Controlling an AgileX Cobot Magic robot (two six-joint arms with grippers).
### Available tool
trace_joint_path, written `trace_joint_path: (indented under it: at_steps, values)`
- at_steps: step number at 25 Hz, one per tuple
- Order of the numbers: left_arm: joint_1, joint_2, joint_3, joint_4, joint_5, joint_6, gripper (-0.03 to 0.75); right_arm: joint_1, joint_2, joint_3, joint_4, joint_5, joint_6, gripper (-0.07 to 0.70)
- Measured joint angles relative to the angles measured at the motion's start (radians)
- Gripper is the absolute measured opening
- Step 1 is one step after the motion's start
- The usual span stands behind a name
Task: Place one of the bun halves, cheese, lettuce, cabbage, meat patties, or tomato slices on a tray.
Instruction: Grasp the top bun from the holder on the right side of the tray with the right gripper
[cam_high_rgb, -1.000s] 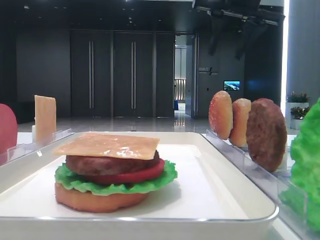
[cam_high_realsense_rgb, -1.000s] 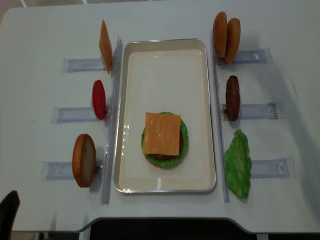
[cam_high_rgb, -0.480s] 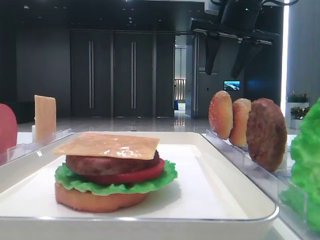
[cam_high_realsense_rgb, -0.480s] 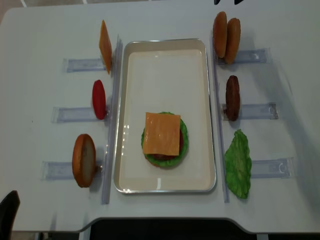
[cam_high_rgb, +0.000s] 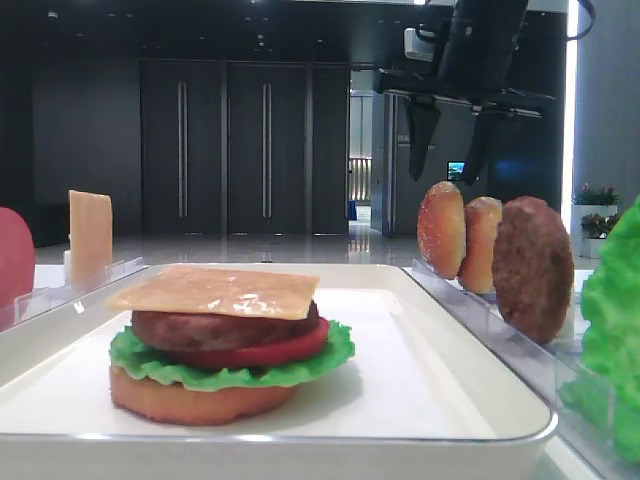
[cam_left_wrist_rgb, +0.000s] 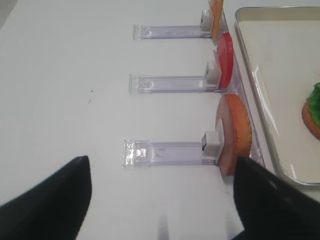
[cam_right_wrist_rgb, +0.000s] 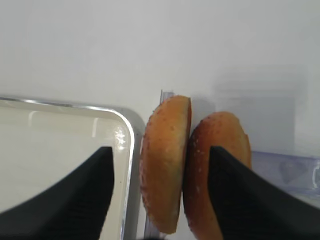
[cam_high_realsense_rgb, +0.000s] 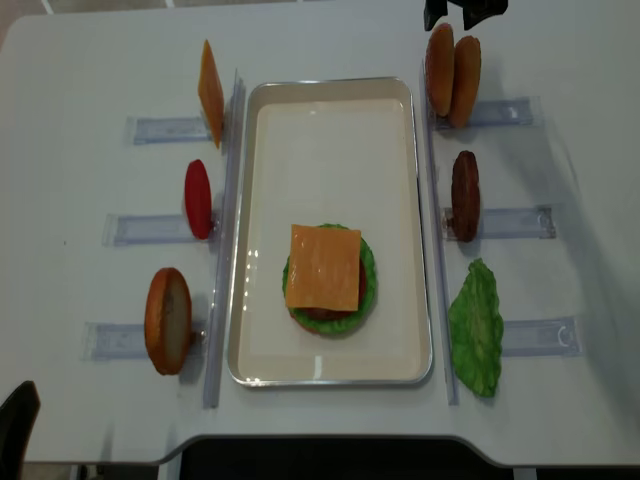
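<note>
Two golden-brown bun halves (cam_high_realsense_rgb: 452, 68) stand on edge, side by side, in the far right rack. My right gripper (cam_high_realsense_rgb: 462, 12) hangs open just above them. In the right wrist view both bun halves (cam_right_wrist_rgb: 192, 165) lie between its dark fingers (cam_right_wrist_rgb: 85, 200), untouched. The white tray (cam_high_realsense_rgb: 330, 88) holds a stack (cam_high_realsense_rgb: 325, 270) of bottom bun, lettuce, tomato, patty and a cheese slice on top. My left gripper (cam_left_wrist_rgb: 160, 167) is open over bare table near the front left rack, with nothing in it.
Clear racks flank the tray. On the left stand a cheese slice (cam_high_realsense_rgb: 210, 80), a tomato slice (cam_high_realsense_rgb: 198, 198) and a bun half (cam_high_realsense_rgb: 168, 320). On the right stand a meat patty (cam_high_realsense_rgb: 465, 195) and a lettuce leaf (cam_high_realsense_rgb: 476, 330).
My right gripper has come down into view from above and now hangs over the two bun halves. Nothing else has moved.
</note>
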Motion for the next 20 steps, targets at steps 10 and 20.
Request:
trace_joint_path:
  at_steps: [10, 20]
  values:
    - [0.0, 0.0, 0.0, 0.0, 0.0, 0.0, 0.692, 0.002, 0.034, 0.0, 0.0, 0.003, 0.0, 0.399]
    - [0.0, 0.0, 0.0, 0.0, 0.0, 0.0, 0.692, 0.002, 0.047, 0.0, 0.005, -0.005, 0.0, 0.399]
